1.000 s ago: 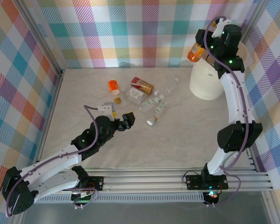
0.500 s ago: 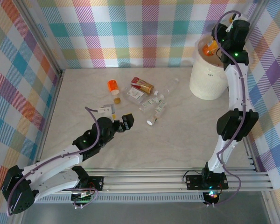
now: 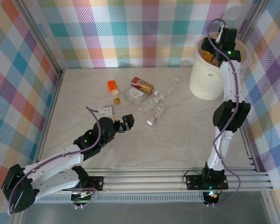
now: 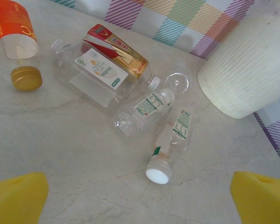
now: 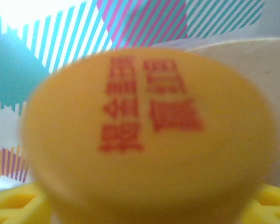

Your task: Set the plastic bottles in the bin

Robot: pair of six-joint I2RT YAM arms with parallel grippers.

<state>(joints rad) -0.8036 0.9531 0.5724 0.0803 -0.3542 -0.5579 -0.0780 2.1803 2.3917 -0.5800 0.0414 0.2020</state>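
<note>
**Plastic bottles, loose lot.** We count six lying on the marbled table [image 3: 186, 135], clustered near its middle and reaching close to the bin [image 3: 206, 86].
- Orange-labelled bottle [image 4: 13, 25], with a gold cap [image 4: 26, 78] loose just beside it.
- Red-and-gold bottle [image 4: 117, 49], on its side against the flat clear bottle [image 4: 91, 74], which has a white label.
- Small clear bottle [image 4: 144, 108] with a green-and-white label.
- White-capped bottle [image 4: 170, 144], clear, its cap turned toward the left wrist camera.
- Slim clear bottle [image 3: 170, 86], the one nearest the bin.

**Seventh bottle.** We see only its orange top [image 5: 149, 135], blurred and printed with red characters. It sits between the yellow pads [image 5: 14, 205] of the right gripper [image 3: 211, 51], which hangs over the bin's mouth. We cannot tell whether that gripper is clamped on it or has let go.

**Bin.** Round, cream-white, ribbed wall, standing at the table's far right corner.

**Left gripper** [image 3: 127, 121]. Well above the table near the cluster, jaws spread wide, with nothing between them.
</note>
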